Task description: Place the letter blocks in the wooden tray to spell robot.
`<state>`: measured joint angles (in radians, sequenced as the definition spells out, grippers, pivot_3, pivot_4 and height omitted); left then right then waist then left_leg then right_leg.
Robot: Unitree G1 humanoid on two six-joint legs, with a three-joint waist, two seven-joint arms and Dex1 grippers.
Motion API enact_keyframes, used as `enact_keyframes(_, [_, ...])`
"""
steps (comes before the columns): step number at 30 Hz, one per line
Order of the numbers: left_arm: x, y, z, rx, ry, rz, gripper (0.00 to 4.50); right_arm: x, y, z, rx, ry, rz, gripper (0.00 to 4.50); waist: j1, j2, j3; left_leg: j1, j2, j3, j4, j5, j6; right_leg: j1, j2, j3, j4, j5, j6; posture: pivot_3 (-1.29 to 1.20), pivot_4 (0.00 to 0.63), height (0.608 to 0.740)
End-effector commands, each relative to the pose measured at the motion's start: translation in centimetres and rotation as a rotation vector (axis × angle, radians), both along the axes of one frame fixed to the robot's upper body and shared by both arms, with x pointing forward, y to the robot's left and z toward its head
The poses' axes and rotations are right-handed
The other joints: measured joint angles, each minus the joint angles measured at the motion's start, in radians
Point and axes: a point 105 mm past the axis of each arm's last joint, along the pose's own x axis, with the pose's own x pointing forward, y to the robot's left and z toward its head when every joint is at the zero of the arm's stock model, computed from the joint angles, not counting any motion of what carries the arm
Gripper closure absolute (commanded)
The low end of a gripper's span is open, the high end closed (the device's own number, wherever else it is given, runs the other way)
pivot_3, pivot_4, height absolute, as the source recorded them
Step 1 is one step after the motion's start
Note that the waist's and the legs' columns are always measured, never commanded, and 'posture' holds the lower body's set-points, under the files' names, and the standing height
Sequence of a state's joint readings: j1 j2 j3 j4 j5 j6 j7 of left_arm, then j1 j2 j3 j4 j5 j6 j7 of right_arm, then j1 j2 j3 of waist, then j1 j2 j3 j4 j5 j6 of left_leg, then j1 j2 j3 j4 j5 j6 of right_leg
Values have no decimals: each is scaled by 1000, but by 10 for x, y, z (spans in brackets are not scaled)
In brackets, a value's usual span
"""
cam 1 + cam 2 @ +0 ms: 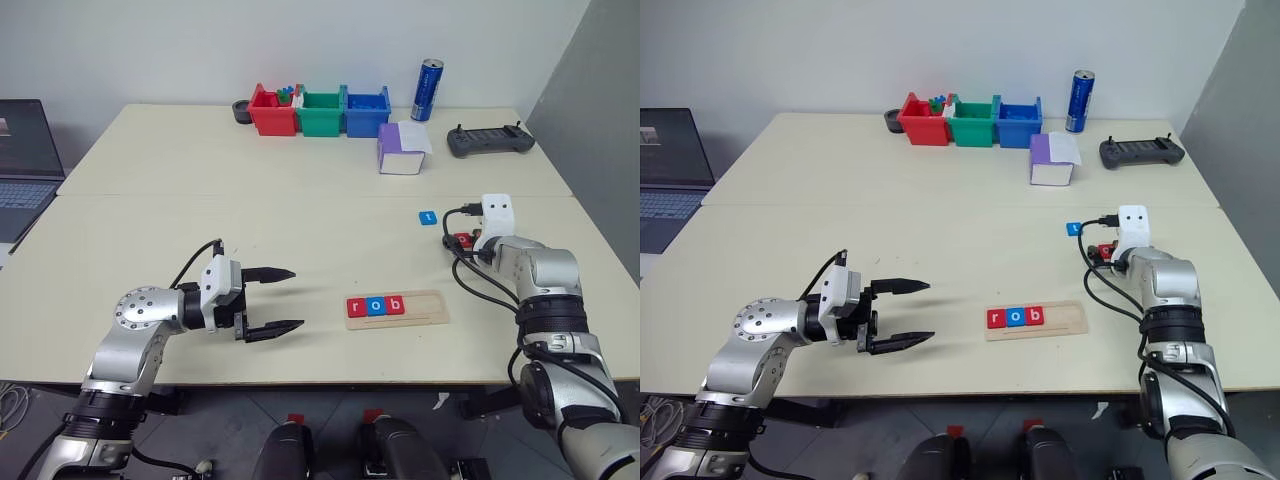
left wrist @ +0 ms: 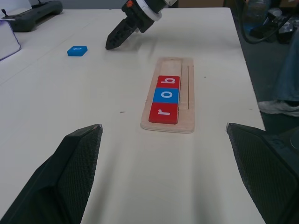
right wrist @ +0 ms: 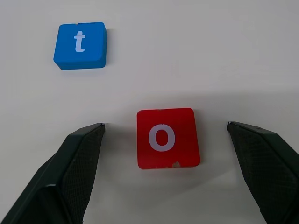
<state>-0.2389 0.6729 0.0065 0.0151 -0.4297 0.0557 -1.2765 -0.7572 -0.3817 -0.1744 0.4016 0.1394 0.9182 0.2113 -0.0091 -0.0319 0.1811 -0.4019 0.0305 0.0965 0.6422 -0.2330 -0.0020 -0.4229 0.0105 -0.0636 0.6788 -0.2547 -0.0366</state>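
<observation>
Spelling "rob" so far, with "o" and "t" waiting on the table.

Sitting in the wooden tray (image 1: 397, 308): red "r" (image 1: 356, 307), blue "o" (image 1: 375, 306), red "b" (image 1: 394, 305), filling its left end. Lying loose at the tray's 1 o'clock: red "o" block (image 3: 167, 138), with blue "t" block (image 3: 80, 45) at its 11 o'clock. Hovering over the red "o", right gripper (image 3: 166, 128), jaws spread wide, straddling without touching. Idling at the tray's 9 o'clock, left gripper (image 1: 282, 299), jaws wide, gripping nothing.
</observation>
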Motion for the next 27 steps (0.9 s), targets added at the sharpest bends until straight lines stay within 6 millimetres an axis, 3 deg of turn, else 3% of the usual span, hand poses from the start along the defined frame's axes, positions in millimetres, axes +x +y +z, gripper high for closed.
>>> enact_keyframes(1, [1,0,9,3,-45,-5,0,-5,-2,-9,26,29,-20,435,0,0,0,0,0,0,0,0,0,0,0,0,0,0,0,0,150,740])
enact_keyframes(3, [1,1,9,3,-45,-7,0,-5,-4,-10,18,29,-22,943,0,0,0,0,0,0,0,0,0,0,0,0,0,0,0,0,150,740])
enact_keyframes(9, [1,0,9,1,-41,-14,0,-5,-8,-5,-2,14,-40,3053,-2,0,0,0,0,0,0,0,0,0,0,0,0,0,0,0,150,740])
enact_keyframes(13, [2,-4,8,0,-37,-28,0,-19,-15,17,-29,-31,-52,3057,1,0,0,0,0,0,-1,0,0,0,0,0,-1,0,0,0,150,740])
enact_keyframes(17, [4,-4,6,-1,-35,-36,0,-53,-22,32,-68,-42,-77,3057,5,0,0,-3,0,0,-2,0,0,-2,0,0,-2,0,0,0,150,740])
enact_keyframes(22, [7,-7,5,-4,-26,-65,0,-103,-21,27,-81,2,-67,3057,7,0,0,-5,0,-2,-2,0,0,-3,0,-2,-4,0,0,0,150,740])
enact_keyframes(27, [10,-12,5,-5,-27,-93,0,-121,-12,13,-34,63,-57,3057,-1,0,0,-5,0,-2,-2,0,0,-4,0,-2,-4,0,1,0,150,740])
